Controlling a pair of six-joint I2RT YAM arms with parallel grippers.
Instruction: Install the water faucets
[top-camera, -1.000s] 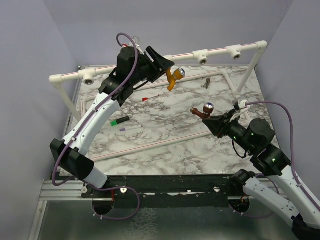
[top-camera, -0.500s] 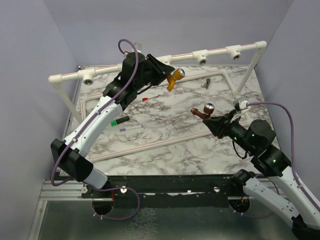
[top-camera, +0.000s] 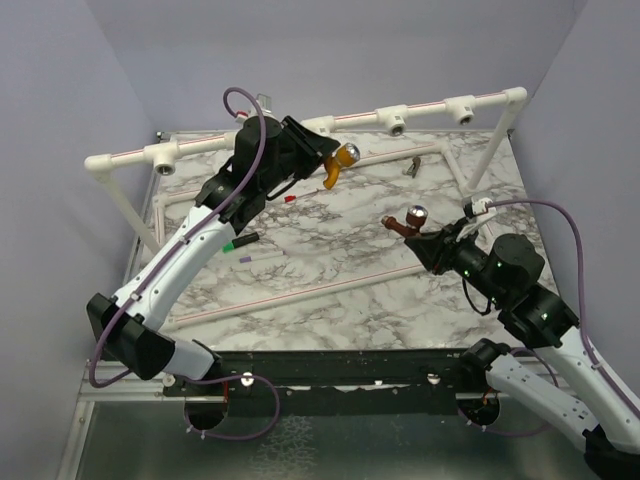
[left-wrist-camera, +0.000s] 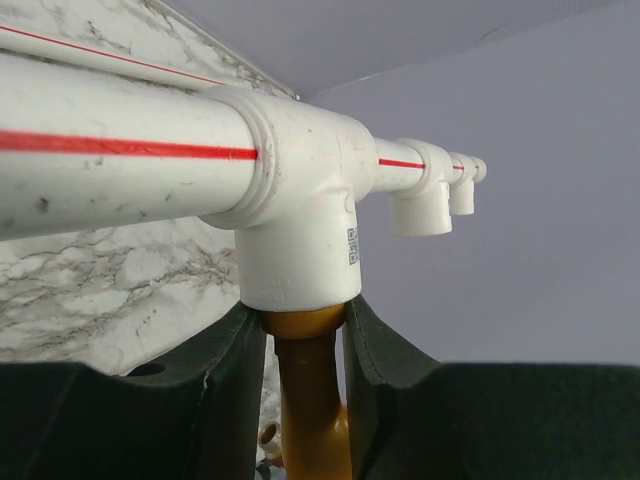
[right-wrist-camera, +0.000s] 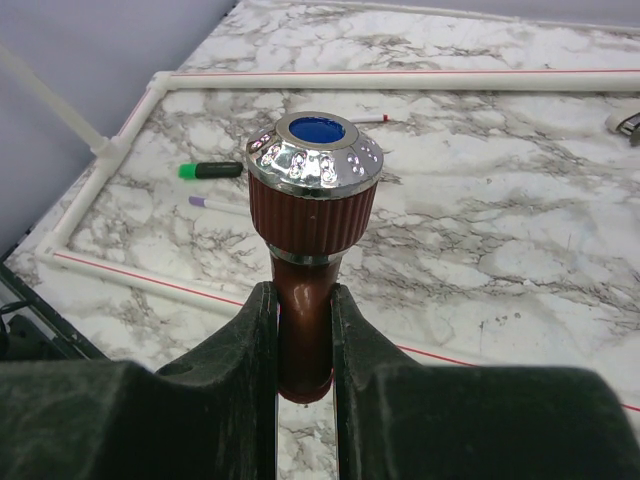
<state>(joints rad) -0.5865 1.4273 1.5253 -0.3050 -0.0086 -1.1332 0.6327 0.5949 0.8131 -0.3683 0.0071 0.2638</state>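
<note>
Up at the raised white pipe rail (top-camera: 200, 148), the left gripper (left-wrist-camera: 305, 320) has its two dark fingers drawn in narrowly against the stem of the orange-yellow faucet (left-wrist-camera: 310, 400). The faucet's top end sits in the downward mouth of a T-fitting (left-wrist-camera: 300, 220) on that rail, and its silver knob (top-camera: 349, 152) shows just in front of the rail. Well in front of the rail, above the marble table (top-camera: 330, 260), the right gripper (right-wrist-camera: 303, 305) is clamped tight on the stem of the reddish-brown faucet (right-wrist-camera: 312, 200), whose chrome, blue-capped knob stands clear of the fingers.
</note>
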